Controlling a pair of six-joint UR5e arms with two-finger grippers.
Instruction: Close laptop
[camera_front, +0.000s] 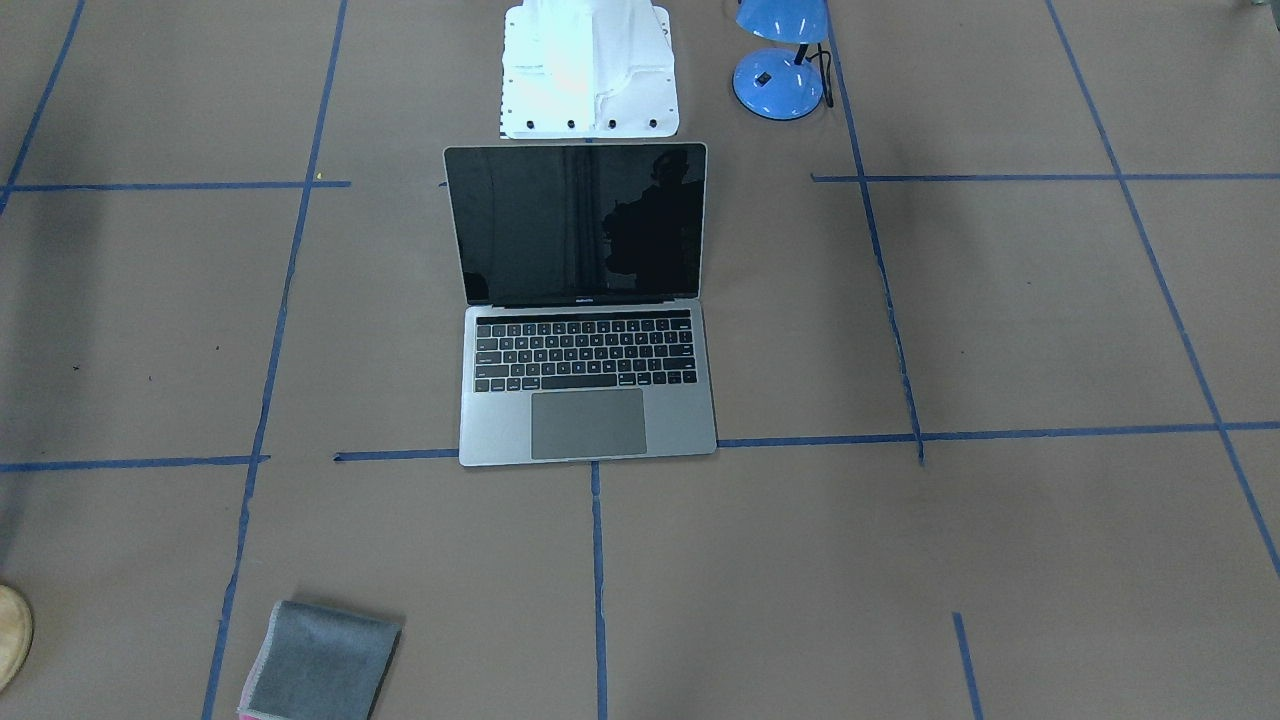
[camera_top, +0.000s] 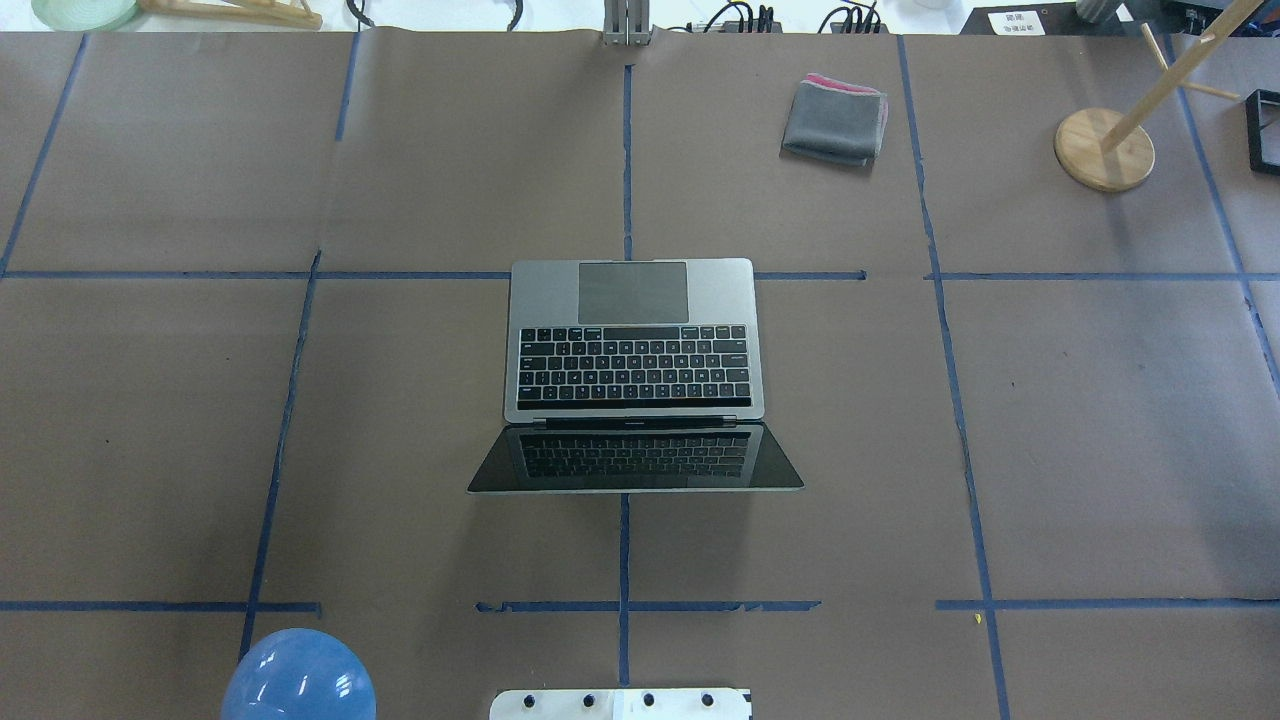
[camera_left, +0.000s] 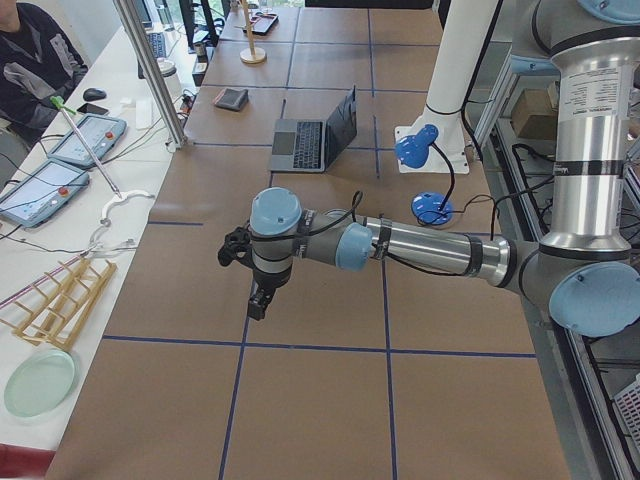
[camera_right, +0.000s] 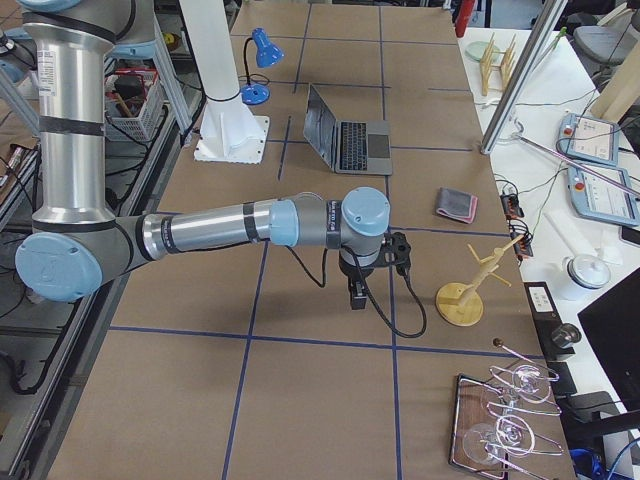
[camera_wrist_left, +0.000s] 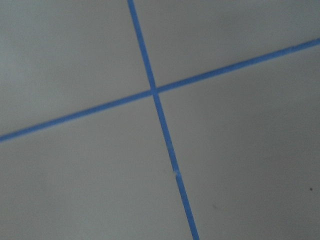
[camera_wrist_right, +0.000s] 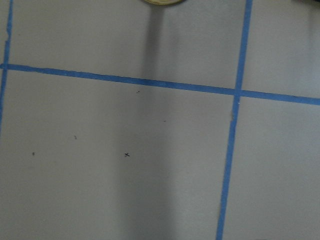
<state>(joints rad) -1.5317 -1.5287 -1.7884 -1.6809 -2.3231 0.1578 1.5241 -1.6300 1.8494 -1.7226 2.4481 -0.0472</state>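
brown-papered table (camera_top: 150, 450) with blue tape lines fills every view. both arms hang out wide: left arm (camera_left: 420, 245) off one end from the laptop, right arm (camera_right: 220, 228) off the other, well apart from it, likely parked to keep the middle open. the laptop (camera_top: 632, 340) sits dead centre and open, keyboard away from the robot, lid leaning back toward the white base (camera_front: 590, 70), so its top edge looks like the place to push. not closed yet. blue desk lamp (camera_front: 778, 85) behind the laptop's lid, folded grey cloth (camera_top: 834, 122) beyond its keyboard. left hand (camera_left: 258, 300) and right hand (camera_right: 357, 290) point down over bare table; spread or pressed together, can't tell.
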